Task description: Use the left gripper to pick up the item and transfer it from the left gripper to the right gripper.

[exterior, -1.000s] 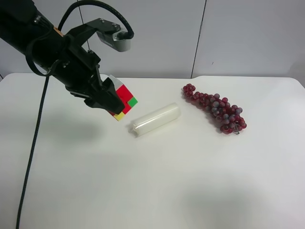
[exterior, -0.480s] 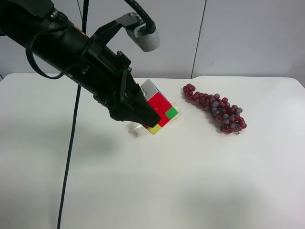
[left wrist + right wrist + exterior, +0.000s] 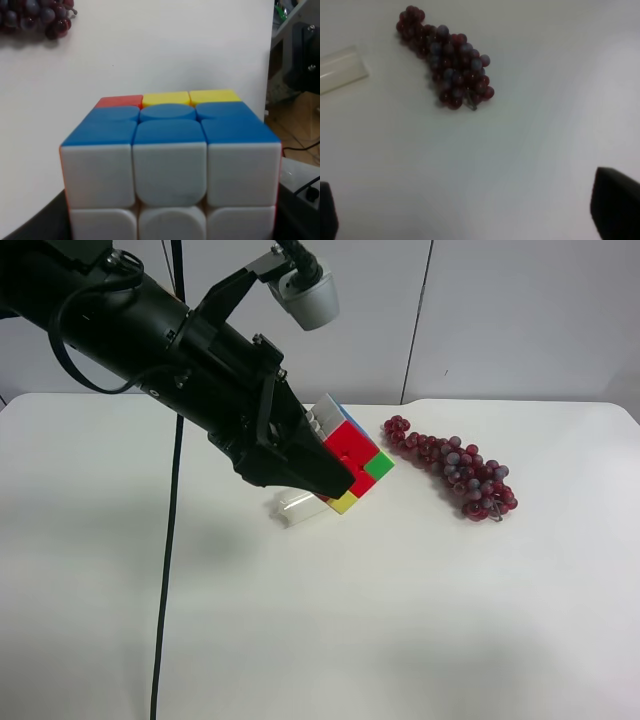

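The left pincer [image 3: 338, 478] is shut on the colored cube [image 3: 352, 452]. The cube is up in the air in the middle of the high view, over the white roll [image 3: 293, 508] on the worktop [image 3: 400, 620]. The right pincer [image 3: 470, 220] is wide open and holds nothing. Hold the cube steady and leave bare sides for the right pincer to grab.

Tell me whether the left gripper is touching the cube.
Touching. The exterior high view shows the cube clamped in the left gripper, held above the table.
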